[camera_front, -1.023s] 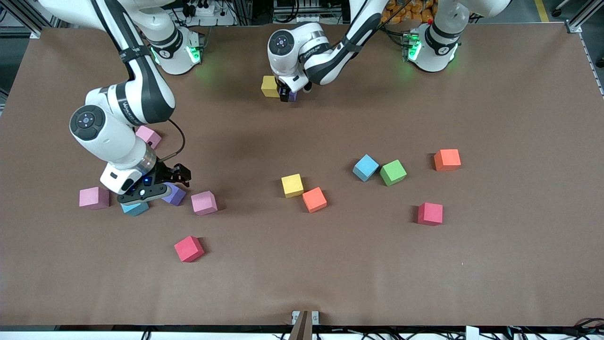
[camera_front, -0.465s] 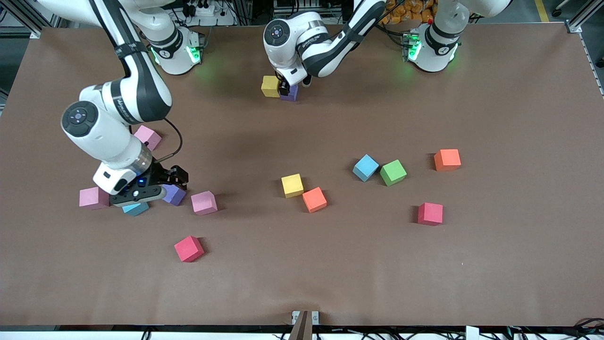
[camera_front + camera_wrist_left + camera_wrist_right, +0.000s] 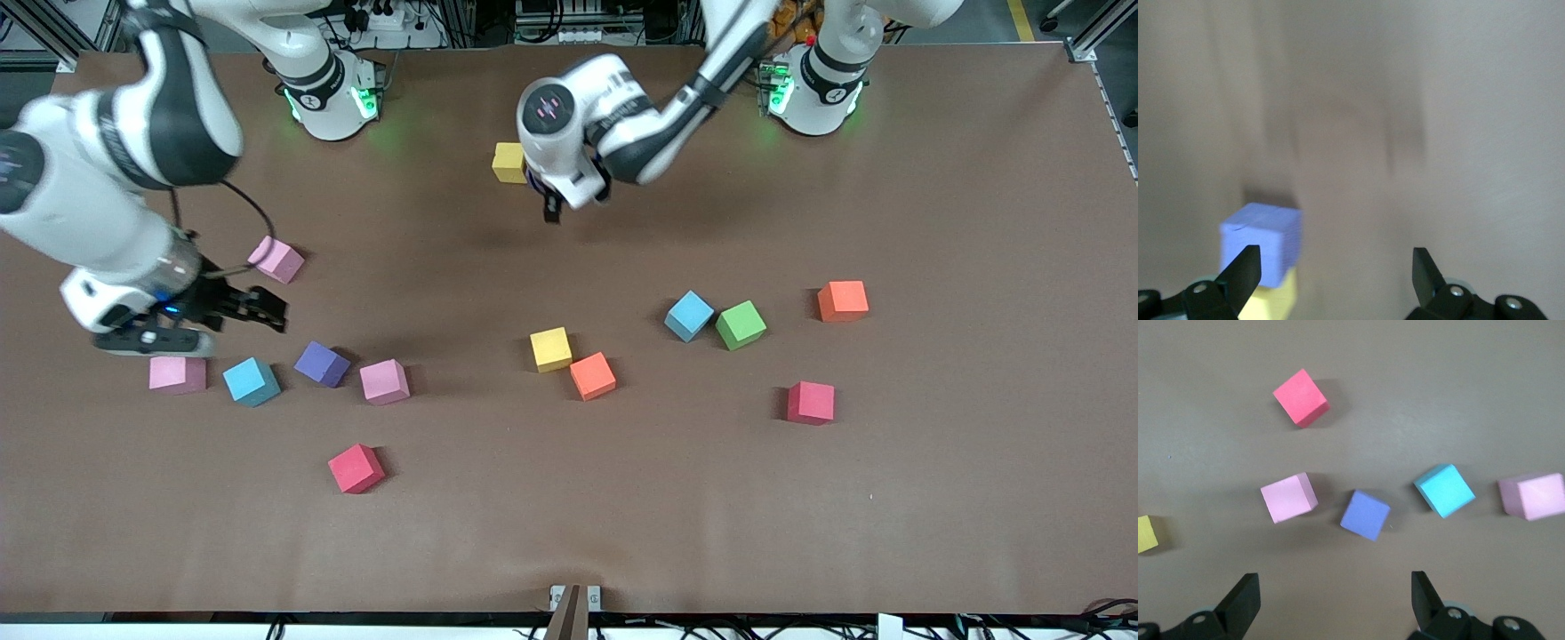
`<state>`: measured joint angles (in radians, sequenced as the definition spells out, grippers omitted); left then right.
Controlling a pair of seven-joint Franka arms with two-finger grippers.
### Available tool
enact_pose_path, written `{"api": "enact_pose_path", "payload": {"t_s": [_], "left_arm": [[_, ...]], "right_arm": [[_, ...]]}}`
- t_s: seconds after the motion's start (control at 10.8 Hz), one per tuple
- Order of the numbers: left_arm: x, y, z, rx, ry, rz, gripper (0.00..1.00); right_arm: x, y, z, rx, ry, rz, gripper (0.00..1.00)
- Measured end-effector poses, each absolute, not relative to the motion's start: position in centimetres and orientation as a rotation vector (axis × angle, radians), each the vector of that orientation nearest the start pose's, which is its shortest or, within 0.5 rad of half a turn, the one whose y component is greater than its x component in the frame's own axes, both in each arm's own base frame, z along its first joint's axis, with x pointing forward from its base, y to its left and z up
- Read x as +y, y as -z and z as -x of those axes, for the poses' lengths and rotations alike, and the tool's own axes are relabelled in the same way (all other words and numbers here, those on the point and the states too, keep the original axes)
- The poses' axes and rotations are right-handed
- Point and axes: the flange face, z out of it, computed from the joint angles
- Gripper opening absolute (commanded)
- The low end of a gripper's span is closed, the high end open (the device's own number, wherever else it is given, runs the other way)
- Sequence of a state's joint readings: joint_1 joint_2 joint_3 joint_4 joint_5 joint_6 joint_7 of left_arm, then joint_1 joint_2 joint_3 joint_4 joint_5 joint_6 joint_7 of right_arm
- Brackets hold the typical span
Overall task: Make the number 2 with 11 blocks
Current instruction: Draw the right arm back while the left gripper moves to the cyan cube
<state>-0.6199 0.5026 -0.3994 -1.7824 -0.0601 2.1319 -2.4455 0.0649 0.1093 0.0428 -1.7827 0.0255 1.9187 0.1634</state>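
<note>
The right tool (image 3: 1335, 581) has lifted off the cluster it was crouched over a second ago and swung toward the right arm's end of the tabletop (image 3: 569, 516). Its fingers are spread and hold nothing. The light blue block (image 3: 252, 380) and purple block (image 3: 322, 364) it had been covering now lie in plain sight just below it, side by side but apart, with a pink block (image 3: 177, 374) and another pink block (image 3: 385, 381) flanking them. That attempt seems to have yielded no pick, so this arm probably needs a fresh approach. The left tool (image 3: 1335, 260) has risen too. It was pressed down on a second purple block (image 3: 1263, 243) and now hovers above it with fingers released and empty. That block sits on the tabletop under one finger, hard against the yellow block (image 3: 508, 163). I take those two as the start of the number 2, placed between the arms' bases. That would leave nine blocks to bring, and the scattered blocks nearer the camera are all untouched.
</note>
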Motion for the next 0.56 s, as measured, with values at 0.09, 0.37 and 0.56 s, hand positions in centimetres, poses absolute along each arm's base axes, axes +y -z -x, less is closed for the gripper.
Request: {"api": "enact_pose_path", "payload": {"t_s": [0.09, 0.37, 0.56], "left_arm": [[-51.8, -28.8, -38.2, -2.059, -0.304, 2.163, 1.00], [-46.5, -28.5, -44.7, -2.143, -0.215, 2.114, 1.00], [-42.5, -27.2, -48.4, -2.197, -0.180, 2.045, 1.00]], "right_arm": [[6.0, -50.6, -59.4, 0.114, 0.006, 3.110, 1.00], [3.0, -54.0, -59.6, 0.188, -0.003, 3.108, 1.00], [1.4, -55.7, -59.7, 0.229, 0.017, 3.104, 1.00]]}}
